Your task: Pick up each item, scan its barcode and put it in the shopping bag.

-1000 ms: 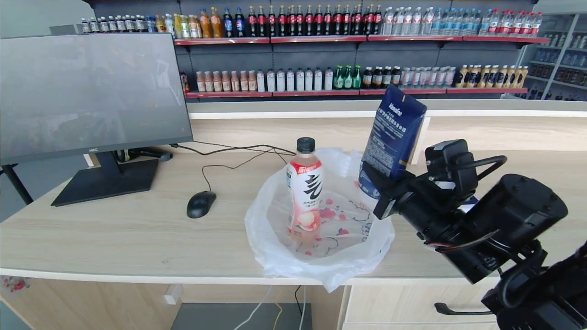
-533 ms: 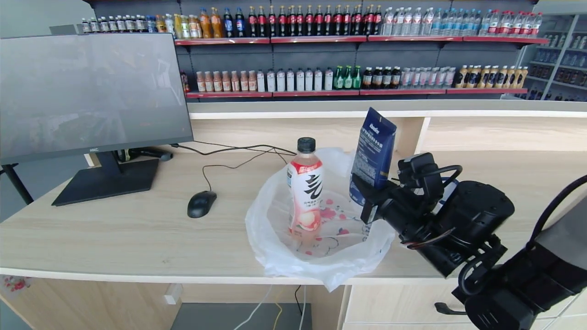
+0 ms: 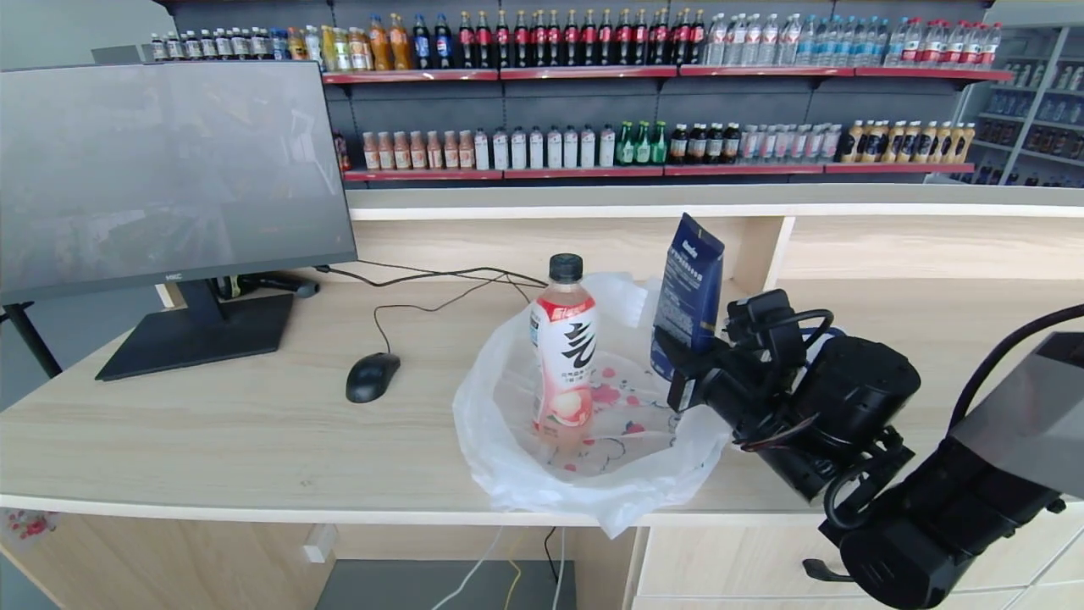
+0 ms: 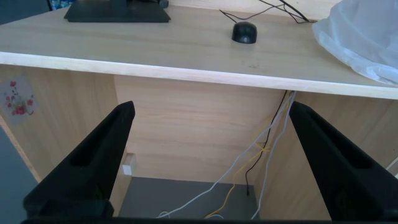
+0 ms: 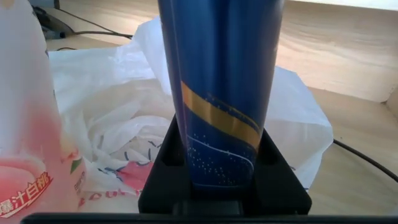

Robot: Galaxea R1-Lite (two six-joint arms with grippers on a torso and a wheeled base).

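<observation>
Right gripper (image 3: 688,360) is clamped on the bottom of a tall, glossy dark-blue pouch (image 3: 690,280). The pouch stands upright above the jaws, right of centre in the head view, over the right side of a crinkled translucent white plastic shopping bag (image 3: 508,457). The right wrist view adds a gold stripe across the pouch's smooth face. A clear pink-labelled plastic bottle (image 3: 563,356), black-capped, stands in the bag left of the pouch. Left gripper (image 4: 211,155), jaws spread wide, hangs below the pale wooden counter (image 4: 155,43).
</observation>
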